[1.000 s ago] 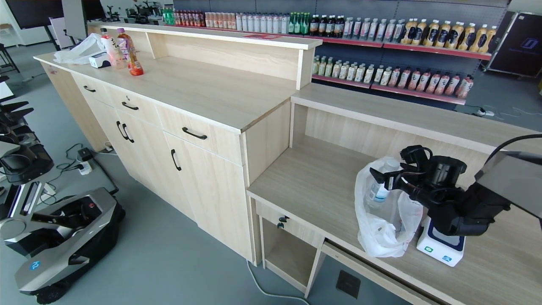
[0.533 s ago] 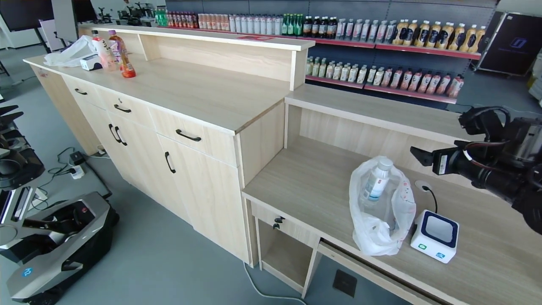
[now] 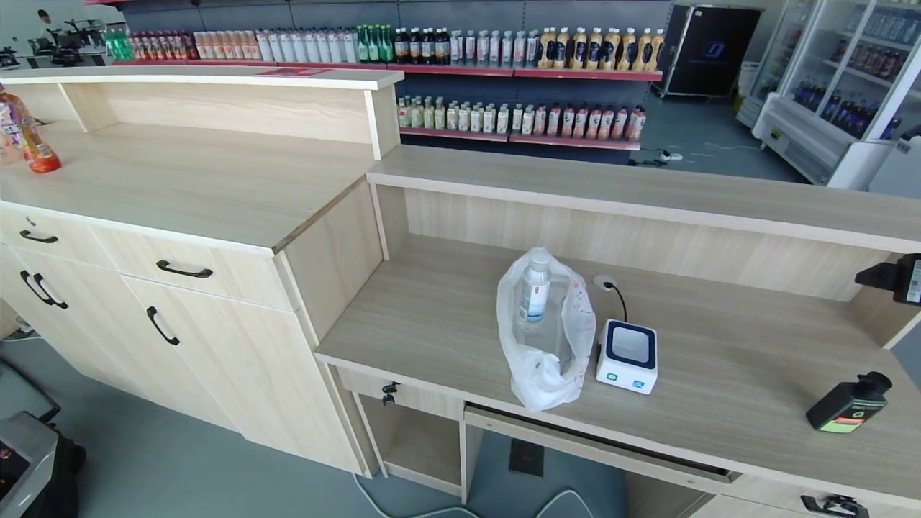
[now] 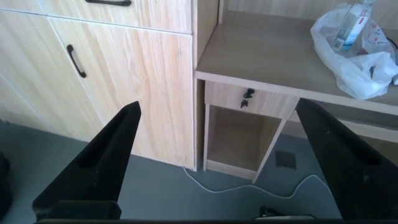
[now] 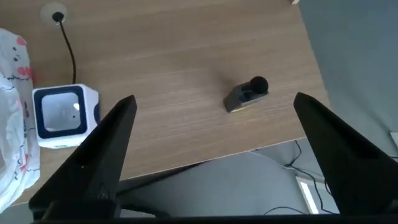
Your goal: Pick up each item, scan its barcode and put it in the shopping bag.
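A white plastic shopping bag (image 3: 547,360) stands on the low desk (image 3: 719,360) with a clear water bottle (image 3: 534,291) upright inside it. Just to its right sits the white scanner (image 3: 627,354). A black bottle (image 3: 847,404) stands upright near the desk's front right edge. My right gripper (image 5: 214,102) hangs open and empty above the desk, with the black bottle (image 5: 247,94) below between its fingers and the scanner (image 5: 62,115) off to one side. My left gripper (image 4: 219,107) is open and empty, low in front of the cabinet, the bag (image 4: 360,62) far off.
A taller counter (image 3: 180,180) adjoins the desk on the left, with drink bottles (image 3: 29,140) on it. A raised ledge (image 3: 647,191) backs the desk. The scanner's cable runs to a socket (image 3: 606,282). Shelves of drinks (image 3: 504,50) fill the background.
The head camera has swung right. My right gripper drew back from the bag toward the right, leaving the clear bottle standing inside it.
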Motion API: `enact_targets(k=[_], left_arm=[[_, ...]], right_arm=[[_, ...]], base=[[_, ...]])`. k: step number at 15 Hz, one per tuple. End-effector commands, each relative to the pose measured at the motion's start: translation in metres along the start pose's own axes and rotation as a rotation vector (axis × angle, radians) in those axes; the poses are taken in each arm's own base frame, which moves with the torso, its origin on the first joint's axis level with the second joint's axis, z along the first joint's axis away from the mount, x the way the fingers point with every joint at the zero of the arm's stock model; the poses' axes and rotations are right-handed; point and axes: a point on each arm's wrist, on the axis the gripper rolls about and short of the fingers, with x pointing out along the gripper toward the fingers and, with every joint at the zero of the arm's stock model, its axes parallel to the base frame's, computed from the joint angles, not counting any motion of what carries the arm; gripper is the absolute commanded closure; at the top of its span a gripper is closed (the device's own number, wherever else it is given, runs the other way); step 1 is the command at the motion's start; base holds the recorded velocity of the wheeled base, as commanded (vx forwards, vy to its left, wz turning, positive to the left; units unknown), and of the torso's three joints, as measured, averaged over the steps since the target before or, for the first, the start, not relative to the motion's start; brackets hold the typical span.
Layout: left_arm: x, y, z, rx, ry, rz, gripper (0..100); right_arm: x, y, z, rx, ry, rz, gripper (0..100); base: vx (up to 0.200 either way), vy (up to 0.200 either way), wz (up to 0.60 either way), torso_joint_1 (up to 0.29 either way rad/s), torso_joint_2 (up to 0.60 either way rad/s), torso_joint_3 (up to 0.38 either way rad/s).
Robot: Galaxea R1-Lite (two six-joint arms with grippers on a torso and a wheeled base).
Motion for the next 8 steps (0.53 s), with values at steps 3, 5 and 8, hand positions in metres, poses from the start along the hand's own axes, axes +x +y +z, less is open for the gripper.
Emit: enact_targets(k=[3,5,8], left_arm=[[0.0,0.0,0.0,0.0,0.0,0.001,0],[0.0,0.0,0.0,0.0,0.0,0.001,0],[0.0,0.0,0.0,0.0,0.0,0.001,0]], right_arm=[[0.018,-0.002,-0.017,-0.028,0.007,-0.019,0],[0.018,-0.005,-0.029,-0.035,0.01,-0.028,0],[0.024,-0.021,-0.044,-0.064,0.02,-0.085,0]], base=[[0.0,0.0,0.0,0.0,0.0,0.0],[0.0,0.0,0.0,0.0,0.0,0.0],[0.0,0.0,0.0,0.0,0.0,0.0]])
